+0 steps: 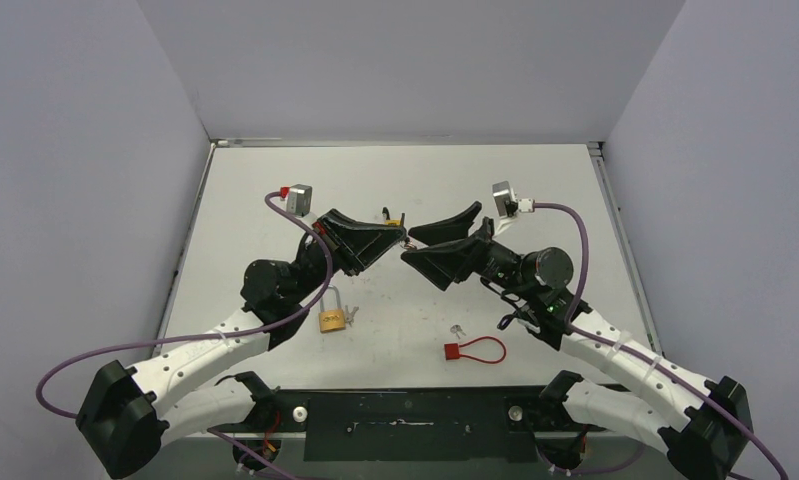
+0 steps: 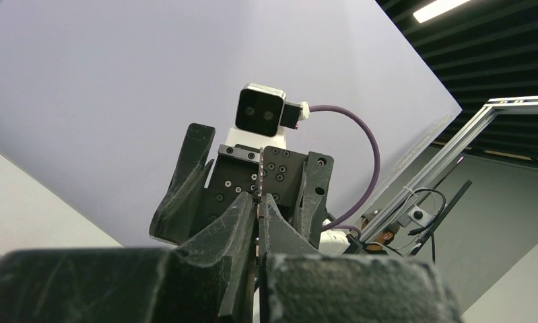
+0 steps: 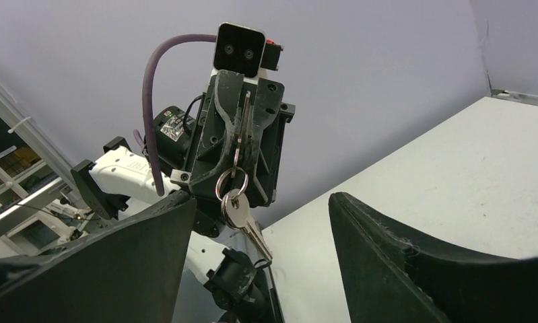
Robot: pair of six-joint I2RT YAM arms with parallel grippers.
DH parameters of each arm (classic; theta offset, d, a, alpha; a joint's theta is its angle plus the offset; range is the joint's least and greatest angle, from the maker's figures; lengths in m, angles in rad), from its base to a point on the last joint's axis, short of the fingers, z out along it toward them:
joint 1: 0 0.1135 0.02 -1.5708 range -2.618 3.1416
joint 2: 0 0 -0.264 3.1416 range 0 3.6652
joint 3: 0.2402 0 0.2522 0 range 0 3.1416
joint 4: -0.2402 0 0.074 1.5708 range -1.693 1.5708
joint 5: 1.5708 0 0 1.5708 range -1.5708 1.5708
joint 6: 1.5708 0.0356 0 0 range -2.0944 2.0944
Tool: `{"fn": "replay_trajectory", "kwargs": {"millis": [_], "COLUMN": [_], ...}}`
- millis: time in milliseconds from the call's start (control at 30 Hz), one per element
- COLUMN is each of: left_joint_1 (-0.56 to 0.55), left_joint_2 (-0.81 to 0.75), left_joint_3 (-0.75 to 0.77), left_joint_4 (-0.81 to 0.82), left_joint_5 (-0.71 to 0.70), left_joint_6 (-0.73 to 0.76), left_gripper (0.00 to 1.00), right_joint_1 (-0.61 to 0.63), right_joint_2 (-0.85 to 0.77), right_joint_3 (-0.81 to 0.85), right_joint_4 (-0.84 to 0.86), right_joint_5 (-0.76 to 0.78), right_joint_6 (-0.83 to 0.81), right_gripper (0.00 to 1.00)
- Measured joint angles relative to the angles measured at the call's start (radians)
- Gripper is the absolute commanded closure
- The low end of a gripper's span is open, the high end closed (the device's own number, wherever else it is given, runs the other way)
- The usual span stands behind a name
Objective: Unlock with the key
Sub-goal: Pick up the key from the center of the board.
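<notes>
My left gripper (image 1: 402,239) is raised above the table's middle and shut on a thin metal key (image 2: 259,176), seen edge-on between its pads. In the right wrist view a key ring (image 3: 231,180) comes out of that gripper (image 3: 237,156), and a second silver key (image 3: 244,221) dangles from it. My right gripper (image 3: 264,202) faces it tip to tip, jaws open wide, with the hanging key in the gap and touching neither finger. The brass padlock (image 1: 334,320) lies flat on the table by the left arm, away from both grippers.
A red cable lock (image 1: 475,350) lies near the front, right of centre, with a small silver piece (image 1: 458,330) beside it. A small yellow padlock with a dark shackle (image 1: 390,214) sits behind the grippers. Grey walls stand on three sides of the table.
</notes>
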Motion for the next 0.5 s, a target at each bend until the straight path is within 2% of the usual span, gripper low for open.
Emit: {"fn": "replay_trajectory", "kwargs": {"millis": [100, 133, 267, 300, 333, 400, 500], "left_joint_1": [0.0, 0.0, 0.0, 0.001, 0.003, 0.008, 0.02], "left_joint_2": [0.003, 0.005, 0.01, 0.015, 0.018, 0.017, 0.01], "left_joint_3": [0.0, 0.0, 0.0, 0.0, 0.0, 0.0, 0.0], "left_joint_4": [0.007, 0.009, 0.014, 0.014, 0.015, 0.019, 0.011], "left_joint_5": [0.0, 0.0, -0.005, -0.009, -0.008, -0.001, 0.022], "left_joint_6": [0.0, 0.0, 0.003, 0.003, 0.002, 0.0, 0.004], "left_gripper": [1.0, 1.0, 1.0, 1.0, 1.0, 0.99, 0.85], "right_joint_1": [0.0, 0.0, 0.0, 0.002, 0.007, 0.007, 0.008], "right_joint_2": [0.006, 0.011, 0.035, 0.043, 0.046, 0.05, 0.05], "right_joint_3": [0.007, 0.011, 0.028, 0.032, 0.034, 0.035, 0.035], "right_joint_4": [0.012, 0.016, 0.026, 0.036, 0.039, 0.039, 0.033], "right_joint_5": [0.0, -0.001, -0.01, -0.017, -0.017, -0.023, -0.027], "right_joint_6": [0.008, 0.014, 0.039, 0.056, 0.053, 0.076, 0.085], "right_gripper": [0.38, 0.45, 0.89, 0.95, 0.99, 1.0, 1.0]}}
